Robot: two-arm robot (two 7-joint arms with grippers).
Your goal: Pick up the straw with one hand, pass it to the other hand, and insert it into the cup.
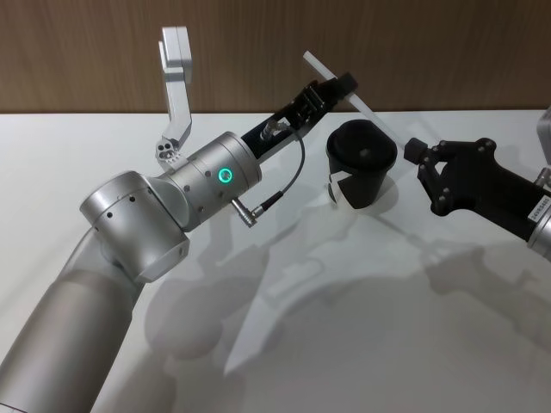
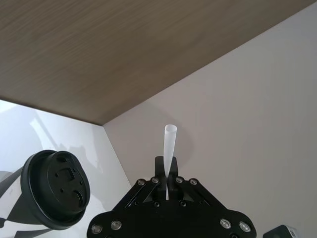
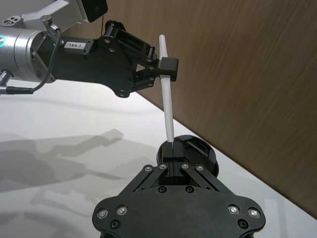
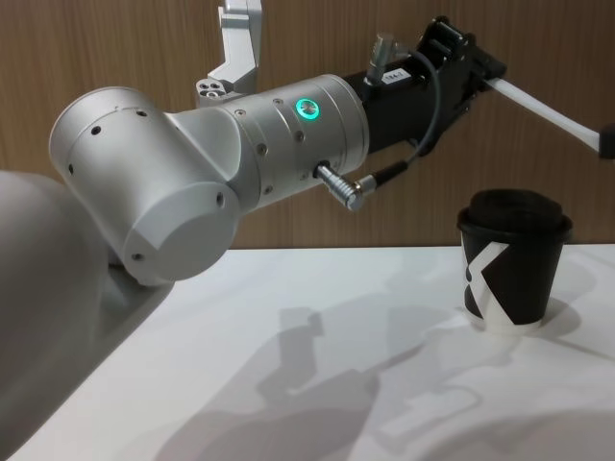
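White thin straw (image 3: 168, 109), gripped by both silver-armed left hand (image 1: 337, 86) and blocky black right hand (image 1: 415, 149), slants above lidded black paper cup (image 1: 362, 168) on white tabletop (image 1: 344, 327).

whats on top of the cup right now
A black domed lid caps the cup. Above it, clear of the lid, the straw is held in the air, clamped by the left gripper and the right gripper. The lid hides whatever is inside.

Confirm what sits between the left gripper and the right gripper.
The straw spans that stretch, pinched by the left gripper and the right gripper; clearest in the right wrist view. The cup stands below it.
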